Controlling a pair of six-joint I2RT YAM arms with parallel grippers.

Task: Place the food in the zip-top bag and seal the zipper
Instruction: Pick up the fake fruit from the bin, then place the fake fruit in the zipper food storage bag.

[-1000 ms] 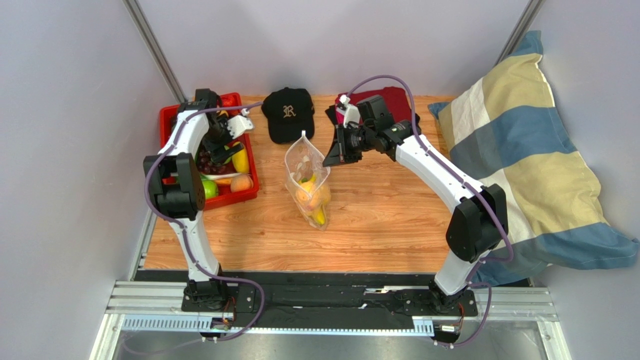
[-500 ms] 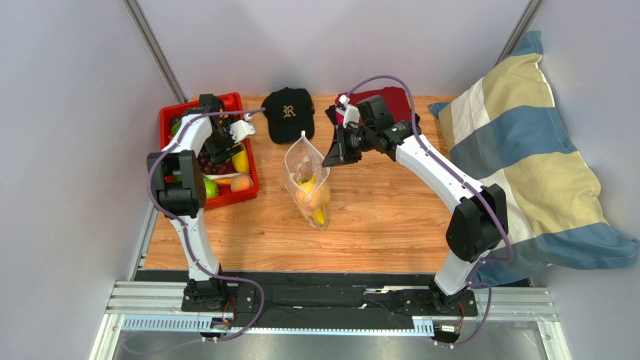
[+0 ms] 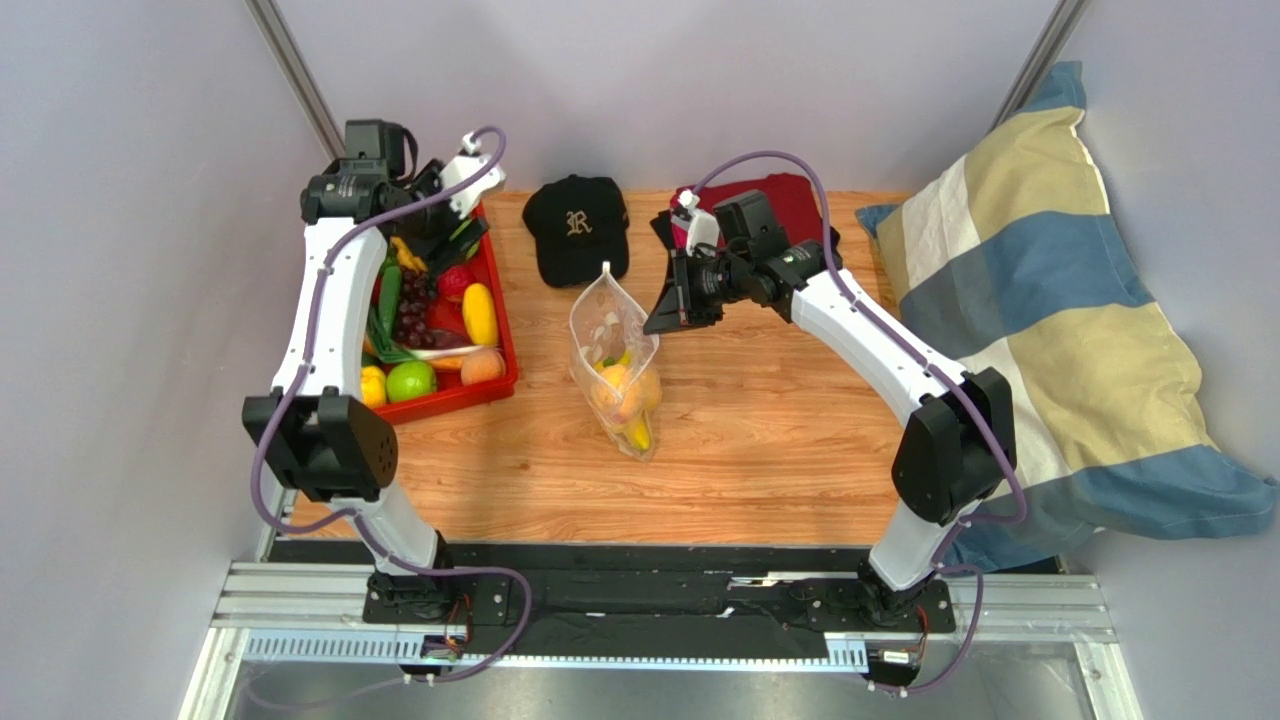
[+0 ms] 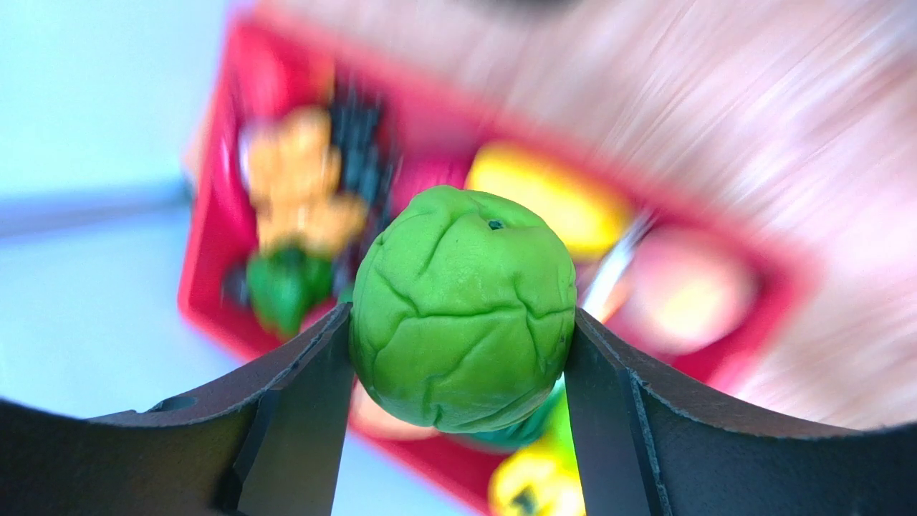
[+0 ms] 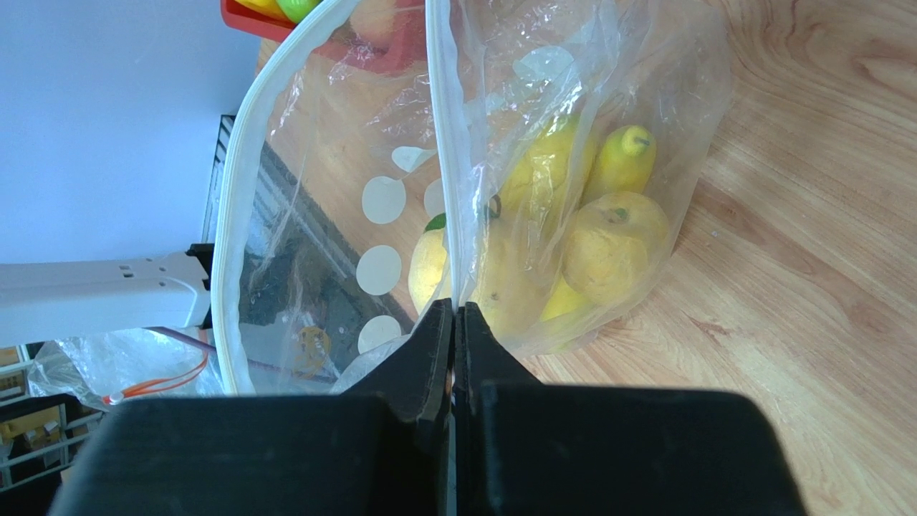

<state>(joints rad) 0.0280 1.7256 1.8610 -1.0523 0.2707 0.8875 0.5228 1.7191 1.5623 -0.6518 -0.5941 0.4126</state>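
I am gripping the green toy cabbage between the left fingers [image 4: 288, 425] above the red tray [image 3: 508, 357] and am planning a level carry to the zip-top bag [image 3: 613, 348] on the table [image 3: 781, 443], whose rim the closed right fingers [image 5: 414, 360] are pinching, releasing only inside its mouth.

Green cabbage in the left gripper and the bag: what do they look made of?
Green cabbage: probably moulded rubber or soft plastic, fairly matte, with a creased skin. Zip-top bag: thin clear plastic film, glossy and wrinkled; yellow fruit shows through.
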